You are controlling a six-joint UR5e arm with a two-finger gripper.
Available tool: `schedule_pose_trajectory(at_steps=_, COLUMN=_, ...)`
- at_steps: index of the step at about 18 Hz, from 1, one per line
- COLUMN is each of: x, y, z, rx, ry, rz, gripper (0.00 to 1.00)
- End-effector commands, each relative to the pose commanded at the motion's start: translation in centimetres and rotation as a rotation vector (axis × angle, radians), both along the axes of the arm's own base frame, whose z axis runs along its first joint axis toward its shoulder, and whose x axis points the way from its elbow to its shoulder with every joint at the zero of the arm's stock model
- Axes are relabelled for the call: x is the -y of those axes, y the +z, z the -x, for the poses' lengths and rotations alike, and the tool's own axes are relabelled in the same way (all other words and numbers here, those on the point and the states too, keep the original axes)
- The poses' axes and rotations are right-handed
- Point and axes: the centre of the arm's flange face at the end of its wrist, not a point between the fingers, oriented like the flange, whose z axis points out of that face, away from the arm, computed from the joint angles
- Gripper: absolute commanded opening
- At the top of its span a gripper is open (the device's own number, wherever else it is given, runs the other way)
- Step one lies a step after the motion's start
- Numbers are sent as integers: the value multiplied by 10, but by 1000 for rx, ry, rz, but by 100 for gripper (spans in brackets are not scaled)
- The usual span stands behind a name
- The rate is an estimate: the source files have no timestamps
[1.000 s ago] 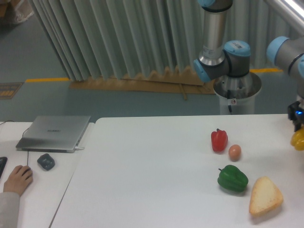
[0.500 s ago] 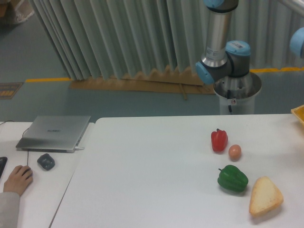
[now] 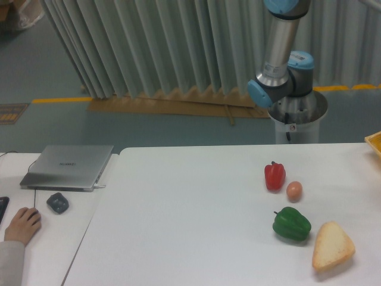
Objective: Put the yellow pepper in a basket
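Observation:
The yellow pepper is out of view. Only a yellow-orange corner of the basket (image 3: 374, 142) shows at the right edge of the frame, above the table. My gripper is out of view too; only the arm's grey column and blue joints (image 3: 280, 71) show, rising behind the table at the upper right.
On the white table (image 3: 196, 214) lie a red pepper (image 3: 274, 176), a brown egg (image 3: 294, 190), a green pepper (image 3: 292, 224) and a tan bread wedge (image 3: 332, 245). On the left are a closed laptop (image 3: 67, 166), a dark mouse (image 3: 58, 202) and a person's hand (image 3: 21, 225).
One second ago the gripper held the yellow pepper at the right edge. It has since gone out of frame to the right, and the basket corner came into view.

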Motion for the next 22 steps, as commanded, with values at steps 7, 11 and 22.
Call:
schedule_pose_trajectory(at_steps=7, x=-6, y=-3, z=-1, rx=-11, ry=35, rz=-4, gripper=100)
schedule_pose_trajectory(at_steps=11, x=-8, y=4, z=-3, rx=-26, ry=58, rz=-12, gripper=100)
schedule_pose_trajectory(at_steps=22, x=-111, y=25, z=-93, rx=-59, ry=178, rz=-47, gripper=100)
